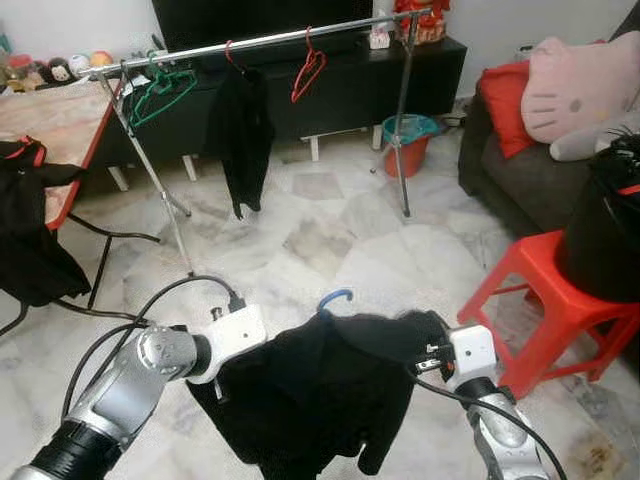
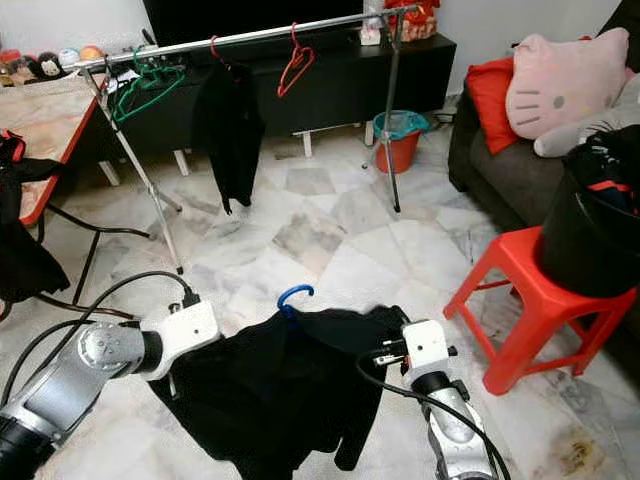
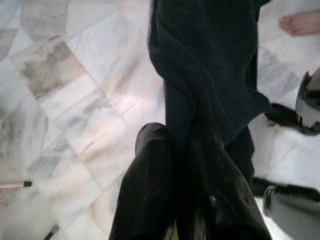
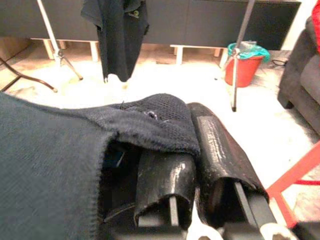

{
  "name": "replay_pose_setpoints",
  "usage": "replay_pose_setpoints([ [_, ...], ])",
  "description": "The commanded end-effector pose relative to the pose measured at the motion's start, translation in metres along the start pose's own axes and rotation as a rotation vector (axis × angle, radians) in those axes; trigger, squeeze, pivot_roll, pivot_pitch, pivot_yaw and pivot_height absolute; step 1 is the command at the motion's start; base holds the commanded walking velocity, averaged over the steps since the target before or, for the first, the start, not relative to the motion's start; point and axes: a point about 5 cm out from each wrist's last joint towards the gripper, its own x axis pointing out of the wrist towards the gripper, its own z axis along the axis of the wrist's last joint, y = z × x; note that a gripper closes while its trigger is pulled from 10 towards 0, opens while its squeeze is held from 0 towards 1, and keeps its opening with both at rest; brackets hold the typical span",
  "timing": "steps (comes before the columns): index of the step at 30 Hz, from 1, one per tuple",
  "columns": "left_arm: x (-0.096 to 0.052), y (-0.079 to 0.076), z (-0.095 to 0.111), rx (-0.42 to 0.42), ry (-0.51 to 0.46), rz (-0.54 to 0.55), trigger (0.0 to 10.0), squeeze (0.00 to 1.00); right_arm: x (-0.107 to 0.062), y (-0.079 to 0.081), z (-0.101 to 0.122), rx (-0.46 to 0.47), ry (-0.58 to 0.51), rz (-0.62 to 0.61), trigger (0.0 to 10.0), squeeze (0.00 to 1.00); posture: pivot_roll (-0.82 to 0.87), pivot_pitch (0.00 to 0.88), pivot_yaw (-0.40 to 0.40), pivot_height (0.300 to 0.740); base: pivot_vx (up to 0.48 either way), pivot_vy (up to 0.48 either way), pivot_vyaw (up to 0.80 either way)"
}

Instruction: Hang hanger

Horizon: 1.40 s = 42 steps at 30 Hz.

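A black garment (image 1: 320,395) on a blue hanger, whose hook (image 1: 335,297) sticks up at the top, hangs spread between my two arms low over the floor. My left gripper (image 3: 182,142) is shut on a twisted fold of the garment's left side. At the garment's right shoulder, my right gripper (image 4: 192,145) is shut with the fabric draped over its fingers. Across the room stands the silver clothes rack (image 1: 250,42), carrying green hangers (image 1: 160,90), a red hanger (image 1: 308,70) and another black garment (image 1: 243,125).
A red stool (image 1: 550,300) bearing a black bin (image 1: 605,235) stands close on the right, before a dark sofa (image 1: 520,180) with a pink cushion. A red bucket (image 1: 410,140) sits by the rack's right leg. A table (image 1: 60,120) with dark clothes stands left. A person's bare foot (image 3: 300,22) is nearby.
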Motion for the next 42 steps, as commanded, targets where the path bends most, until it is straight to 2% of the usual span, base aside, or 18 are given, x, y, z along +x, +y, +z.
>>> replay_pose_setpoints([
  [1,-0.008,0.006,-0.004,0.034,0.011,0.007,10.0,0.00,0.002,0.000,0.001,0.001,0.006,0.007,0.0,0.00,-0.16,0.000,0.054,0.740,0.000,0.000,0.00],
  [7,-0.032,0.016,-0.001,0.110,-0.095,-0.061,10.0,0.00,0.001,-0.001,-0.001,-0.006,0.021,0.018,0.0,0.00,-0.15,0.000,0.052,0.740,0.000,0.000,0.00],
  [8,-0.040,0.019,0.002,0.092,-0.152,-0.090,10.0,0.00,0.001,-0.001,-0.002,-0.008,0.030,0.022,0.0,0.00,-0.15,0.000,0.050,0.740,0.000,0.000,0.00],
  [11,-0.049,0.020,0.003,0.093,-0.180,-0.155,10.0,0.00,0.002,-0.002,-0.003,-0.008,0.037,0.023,0.0,0.00,-0.15,0.000,0.047,0.740,0.000,0.000,0.00],
  [12,-0.053,0.018,0.000,0.152,-0.149,-0.202,10.0,0.00,0.002,-0.001,-0.003,-0.008,0.041,0.026,0.0,0.00,-0.15,0.000,0.048,0.740,0.000,0.000,0.00],
  [13,-0.053,0.018,0.000,0.152,-0.149,-0.202,10.0,0.00,0.002,-0.001,-0.003,-0.008,0.041,0.026,0.0,0.00,-0.15,0.000,0.048,0.740,0.000,0.000,0.00],
  [14,-0.057,0.014,-0.003,0.187,-0.128,-0.269,10.0,0.00,0.002,-0.001,-0.003,-0.007,0.044,0.029,0.0,0.00,-0.14,0.000,0.047,0.740,0.000,0.000,0.00],
  [15,-0.057,0.014,-0.003,0.187,-0.128,-0.269,10.0,0.00,0.002,-0.001,-0.003,-0.007,0.044,0.029,0.0,0.00,-0.14,0.000,0.047,0.740,0.000,0.000,0.00],
  [18,-0.063,0.002,-0.009,0.218,-0.082,-0.395,10.0,0.00,0.003,-0.001,-0.003,-0.006,0.043,0.030,0.0,0.00,-0.14,0.000,0.047,0.740,0.000,0.000,0.00],
  [21,-0.063,-0.008,-0.018,0.293,0.002,-0.482,10.0,0.00,0.003,-0.001,-0.002,-0.007,0.045,0.034,0.0,0.00,-0.15,0.000,0.045,0.740,0.000,0.000,0.00],
  [26,-0.058,-0.002,-0.002,0.348,-0.100,-0.399,10.0,0.00,0.003,-0.002,-0.003,-0.005,0.052,0.038,0.0,0.00,-0.15,0.000,0.042,0.740,0.000,0.000,0.00],
  [27,-0.057,0.003,0.009,0.349,-0.186,-0.355,10.0,0.00,0.002,-0.002,-0.004,-0.005,0.059,0.041,0.0,0.00,-0.15,0.000,0.042,0.740,0.000,0.000,0.00],
  [30,-0.059,0.013,0.024,0.319,-0.301,-0.281,10.0,0.00,0.002,-0.001,-0.006,-0.003,0.065,0.043,0.0,0.00,-0.15,0.000,0.042,0.740,0.000,0.000,0.00],
  [36,-0.069,0.028,0.029,0.281,-0.355,-0.193,10.0,0.00,0.002,0.002,-0.007,0.004,0.071,0.049,0.0,0.00,-0.15,0.000,0.041,0.740,0.000,0.000,0.00],
  [38,-0.074,0.027,0.022,0.293,-0.306,-0.227,10.0,0.00,0.001,0.002,-0.008,0.004,0.076,0.050,0.0,0.00,-0.14,0.000,0.039,0.740,0.000,0.000,0.00],
  [39,-0.075,0.027,0.016,0.319,-0.243,-0.241,10.0,0.00,0.001,0.002,-0.008,0.005,0.076,0.050,0.0,0.00,-0.14,0.000,0.038,0.740,0.000,0.000,0.00],
  [40,-0.075,0.027,0.016,0.319,-0.243,-0.241,10.0,0.00,0.001,0.002,-0.008,0.005,0.076,0.050,0.0,0.00,-0.14,0.000,0.038,0.740,0.000,0.000,0.00],
  [42,-0.076,0.028,0.006,0.361,-0.139,-0.253,10.0,0.00,0.001,0.002,-0.008,0.003,0.077,0.050,0.0,0.00,-0.14,0.000,0.038,0.740,0.000,0.000,0.00],
])
